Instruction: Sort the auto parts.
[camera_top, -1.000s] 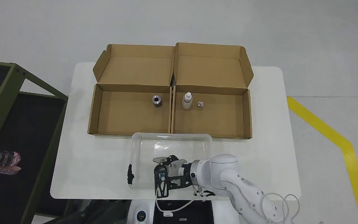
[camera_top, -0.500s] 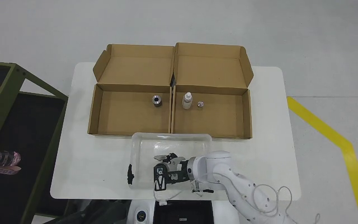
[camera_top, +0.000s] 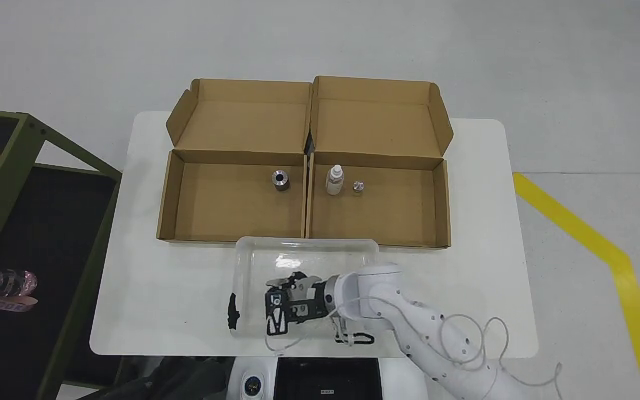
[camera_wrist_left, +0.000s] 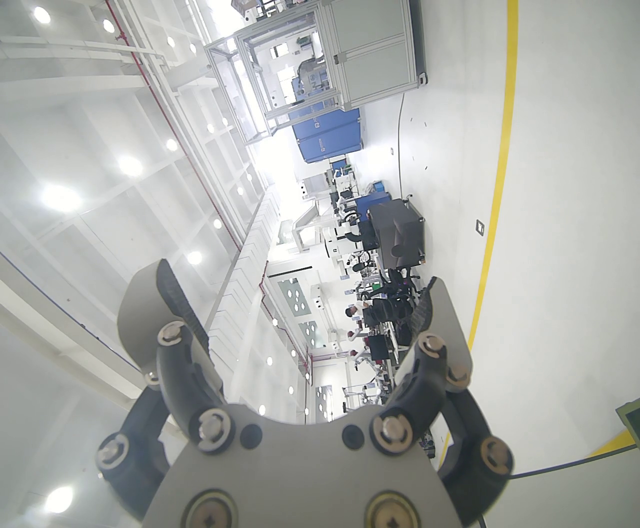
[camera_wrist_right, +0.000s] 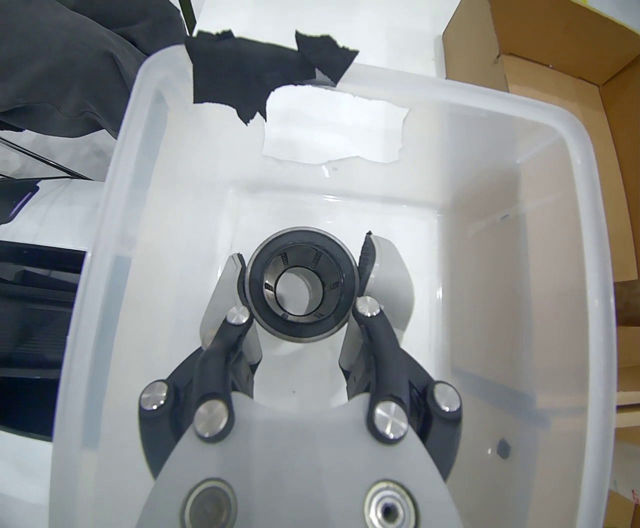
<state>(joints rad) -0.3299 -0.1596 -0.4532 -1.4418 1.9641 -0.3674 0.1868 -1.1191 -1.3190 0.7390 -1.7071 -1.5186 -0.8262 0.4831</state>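
Inside the clear plastic bin (camera_top: 300, 243), toward its end marked with torn black tape (camera_wrist_right: 260, 75), the right pincer (camera_wrist_right: 304, 255) is clamped on a bearing (camera_wrist_right: 303, 285), a black ring with a metal core and an open bore. Both pads press against the ring's outer rim, one on each side, and the bearing faces the wrist camera with its bore showing. A small dark speck (camera_wrist_right: 503, 448) is on the bin's side wall next to the cardboard boxes, apart from the bearing. From above, the right pincer (camera_top: 272, 312) sits within the bin's walls close to the taped end, with its white arm (camera_top: 420, 325) crossing the bin's rim at the other end. The bin rests on a white desk (camera_top: 480, 200). Just beyond the bin's far side stand two open cardboard boxes side by side, flaps raised. The box (camera_top: 200, 200) nearer the bin's taped end holds one short metal cylinder (camera_top: 279, 179). The other box (camera_top: 400, 205) holds a white bottle-shaped part (camera_top: 334, 180) standing upright and, just beside it, a small round metal piece (camera_top: 358, 185). Away from the bin, the left pincer (camera_wrist_left: 297, 280) points out into the hall, its two fingers spread wide apart with nothing between them.
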